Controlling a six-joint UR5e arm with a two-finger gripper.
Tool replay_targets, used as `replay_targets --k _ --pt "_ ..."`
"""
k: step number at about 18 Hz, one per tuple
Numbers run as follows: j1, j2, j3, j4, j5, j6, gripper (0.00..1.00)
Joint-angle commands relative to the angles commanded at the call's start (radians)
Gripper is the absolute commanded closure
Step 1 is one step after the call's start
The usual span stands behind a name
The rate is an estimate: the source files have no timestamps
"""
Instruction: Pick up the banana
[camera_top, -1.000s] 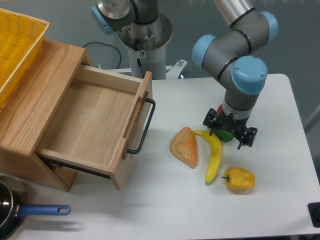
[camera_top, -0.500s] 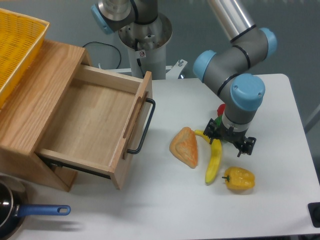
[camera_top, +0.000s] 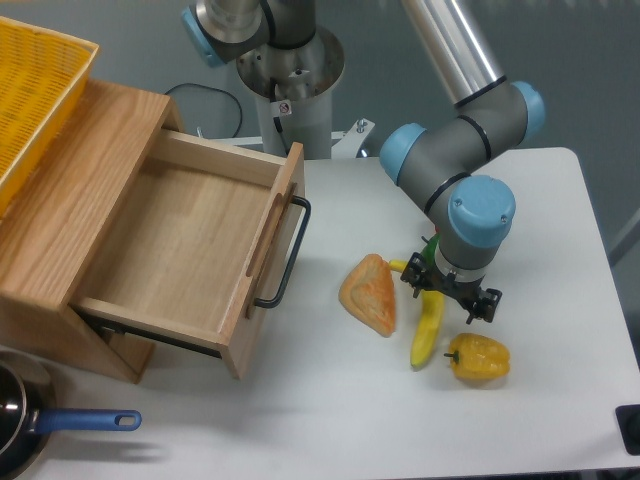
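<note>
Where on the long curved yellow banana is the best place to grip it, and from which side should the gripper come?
Probably the middle of the long curved yellow banana, from straight above, fingers across its narrow width. It lies flat on the white table; the orange-tan bread wedge crowds its upper end and the yellow bell pepper its lower. The black two-finger gripper hovers there.

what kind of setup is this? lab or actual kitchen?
Probably a robotics lab: the arm's base stands behind a white table, with toy food like the banana and an open wooden drawer.
</note>
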Motion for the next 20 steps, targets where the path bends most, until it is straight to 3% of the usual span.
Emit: replay_targets --k 20 --pt "-0.002 -0.038 0.028 0.005 -0.002 0.0 0.01"
